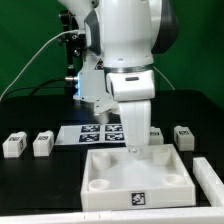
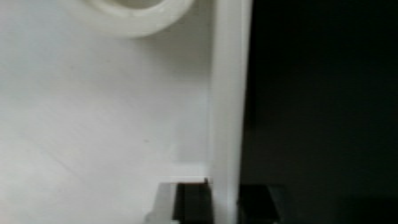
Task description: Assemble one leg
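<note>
White nearest leg (image 1: 183, 136), apart from the claw (image 1: 130, 147) (low over panel (image 1: 108, 196)).

Glossy white arm (image 1: 130, 35) with rounded housings and a dark joint band (image 1: 130, 68).

green backdrop (image 1: 30, 40) (plain) behind a black table (image 1: 40, 178).

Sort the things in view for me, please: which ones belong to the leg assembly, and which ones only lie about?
Belong to the job:
- panel with corner sockets
- far-left leg
- second leg beside it
- right-side leg
- gripper, down at the panel's far edge

Only lying about:
- marker board, flat behind the panel
</note>
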Robot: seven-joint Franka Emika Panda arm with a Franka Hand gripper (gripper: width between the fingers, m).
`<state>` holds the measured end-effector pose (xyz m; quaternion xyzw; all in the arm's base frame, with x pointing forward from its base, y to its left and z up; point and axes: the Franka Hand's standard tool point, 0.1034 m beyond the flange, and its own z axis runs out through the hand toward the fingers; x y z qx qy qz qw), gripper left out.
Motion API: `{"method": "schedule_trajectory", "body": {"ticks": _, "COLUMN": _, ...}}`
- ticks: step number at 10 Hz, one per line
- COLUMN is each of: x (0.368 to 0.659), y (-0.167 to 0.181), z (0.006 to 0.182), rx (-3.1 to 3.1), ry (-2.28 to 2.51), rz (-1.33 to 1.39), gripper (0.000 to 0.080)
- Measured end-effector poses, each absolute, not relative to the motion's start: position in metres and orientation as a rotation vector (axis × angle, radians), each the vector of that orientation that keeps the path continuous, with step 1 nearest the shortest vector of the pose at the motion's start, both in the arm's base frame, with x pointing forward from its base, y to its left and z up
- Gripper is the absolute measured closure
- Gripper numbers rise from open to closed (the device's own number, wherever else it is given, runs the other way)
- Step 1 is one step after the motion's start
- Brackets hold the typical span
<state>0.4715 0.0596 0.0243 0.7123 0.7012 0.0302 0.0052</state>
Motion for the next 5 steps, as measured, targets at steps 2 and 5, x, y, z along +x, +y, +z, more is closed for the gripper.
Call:
{"method": "schedule_trajectory", "body": {"ticks": 2, "x": 0.487, "y": 0.075, "z": 0.024, "rx": 2.238, "ry": 2.187, "rz": 0.109, "gripper": 0.0742}}
{"method": "schedule_trajectory", "body": {"ticks": 5, "x": 0.495, "y": 0.075, "z": 0.017, "rx": 2.254, "ry": 2.195, "rz": 0.062, "gripper": 0.0742}}
